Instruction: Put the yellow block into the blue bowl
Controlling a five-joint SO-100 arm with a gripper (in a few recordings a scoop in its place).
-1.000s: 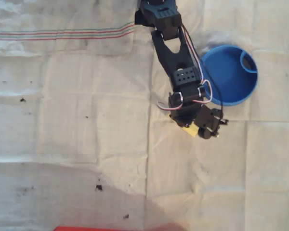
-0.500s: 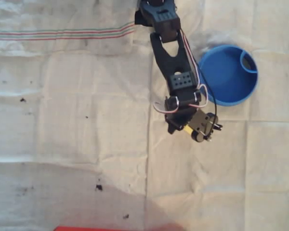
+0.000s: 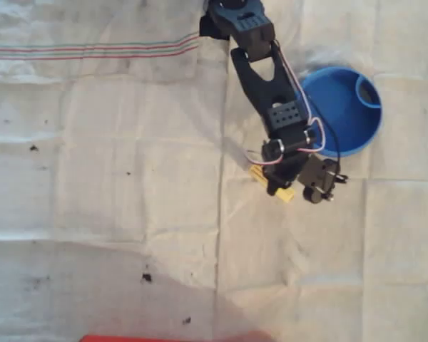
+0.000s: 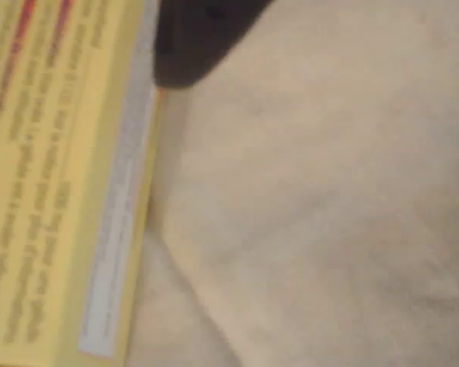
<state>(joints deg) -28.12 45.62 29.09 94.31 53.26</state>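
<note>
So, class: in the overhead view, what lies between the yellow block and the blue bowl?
The arm's black gripper and its wires cross that stretch between the yellow block and the blue bowl.

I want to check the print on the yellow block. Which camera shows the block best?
The wrist view: the yellow block fills its left side at close range, with reddish lines and blurred print visible. The overhead view shows just two small yellow ends poking out beneath the gripper, near the blue bowl.

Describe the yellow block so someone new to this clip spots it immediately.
Find the blue bowl at the overhead view's upper right. Below and left of it, under the black gripper, lies the yellow block on pale cloth. It is the scene's sole yellow item.
</note>
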